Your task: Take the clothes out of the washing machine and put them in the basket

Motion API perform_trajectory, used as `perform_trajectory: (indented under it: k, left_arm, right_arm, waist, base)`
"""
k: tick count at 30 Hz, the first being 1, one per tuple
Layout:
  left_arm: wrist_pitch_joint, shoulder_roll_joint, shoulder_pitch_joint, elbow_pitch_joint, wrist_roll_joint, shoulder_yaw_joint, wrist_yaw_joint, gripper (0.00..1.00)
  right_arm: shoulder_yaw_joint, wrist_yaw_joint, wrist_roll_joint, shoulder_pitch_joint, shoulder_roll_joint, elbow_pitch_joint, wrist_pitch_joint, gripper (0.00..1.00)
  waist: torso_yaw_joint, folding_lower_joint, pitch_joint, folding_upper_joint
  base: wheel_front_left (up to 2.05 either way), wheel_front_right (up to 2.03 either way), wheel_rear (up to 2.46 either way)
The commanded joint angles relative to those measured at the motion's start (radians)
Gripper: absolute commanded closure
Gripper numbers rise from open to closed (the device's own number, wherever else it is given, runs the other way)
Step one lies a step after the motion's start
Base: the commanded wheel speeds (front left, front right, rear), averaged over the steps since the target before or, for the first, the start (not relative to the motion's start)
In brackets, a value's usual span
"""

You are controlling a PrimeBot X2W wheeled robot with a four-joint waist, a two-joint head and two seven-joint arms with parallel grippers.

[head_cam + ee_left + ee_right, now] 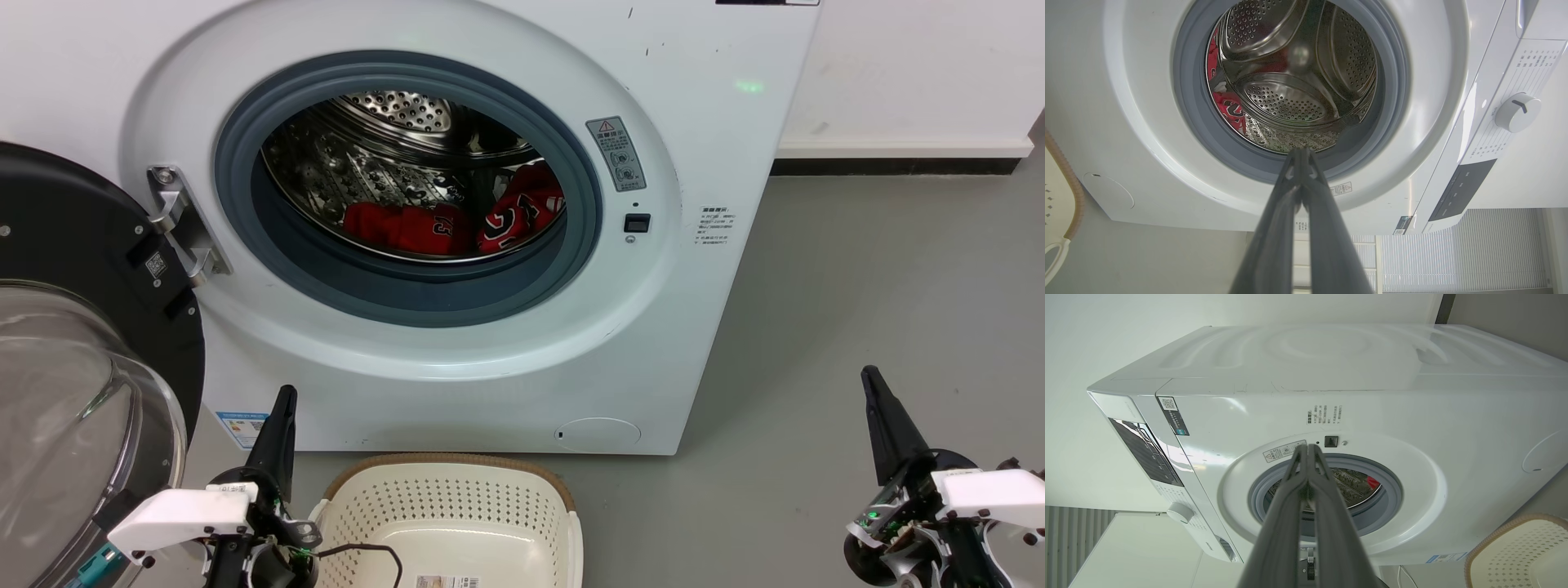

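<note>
The white washing machine (718,147) stands open, its steel drum (392,155) showing through the grey-rimmed porthole. Two red clothes lie at the drum's bottom: one jersey (404,227) at the middle, another (526,208) to its right against the drum wall. The cream basket (490,490) with a brown rim sits on the floor right below the porthole, with nothing in it. My left gripper (284,394) is shut at the basket's left corner. My right gripper (869,374) is shut far right over the floor. Red fabric (1229,108) also shows in the left wrist view, and a red patch (1373,482) in the right wrist view.
The glass door (73,392) with its black frame hangs open at the far left, close to my left arm. Grey floor (857,294) spreads to the right of the machine. A white wall with a dark skirting (898,166) runs behind.
</note>
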Motion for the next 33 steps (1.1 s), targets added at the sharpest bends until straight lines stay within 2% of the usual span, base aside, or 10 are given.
perform_trajectory:
  k: [1,7,8,25,33]
  left_arm:
    - [0.002,-0.001,-0.006,0.0,-0.003,0.002,-0.002,1.0]
    - [0.002,-0.001,-0.006,0.0,-0.003,0.002,-0.002,1.0]
    - [0.0,0.0,0.0,0.0,0.0,0.0,0.0,0.0]
    - [-0.067,-0.002,0.04,-0.002,0.061,0.01,0.0,0.0]
    - [-0.102,-0.001,0.044,0.003,0.167,0.049,0.0,0.0]
  right_arm:
    - [-0.001,0.0,0.003,-0.012,-0.005,0.001,0.001,1.0]
    - [-0.001,0.0,0.003,-0.012,-0.005,0.001,0.001,1.0]
    - [0.0,0.0,0.0,0.0,0.0,0.0,0.0,0.0]
    - [0.006,0.0,-0.074,0.039,0.002,0.004,-0.067,0.0]
    - [-0.024,0.0,-0.239,0.041,0.001,-0.01,-0.102,0.0]
  waist:
    - [0.0,0.0,0.0,0.0]
    - [0.0,0.0,0.0,0.0]
    - [0.0,0.0,0.0,0.0]
    - [-0.002,0.0,0.002,0.0]
    - [-0.004,0.0,0.001,0.0]
  base:
    - [0.0,0.0,0.0]
    - [0.0,0.0,0.0]
    - [0.0,0.0,0.0]
    - [0.0,0.0,0.0]
    - [0.0,0.0,0.0]
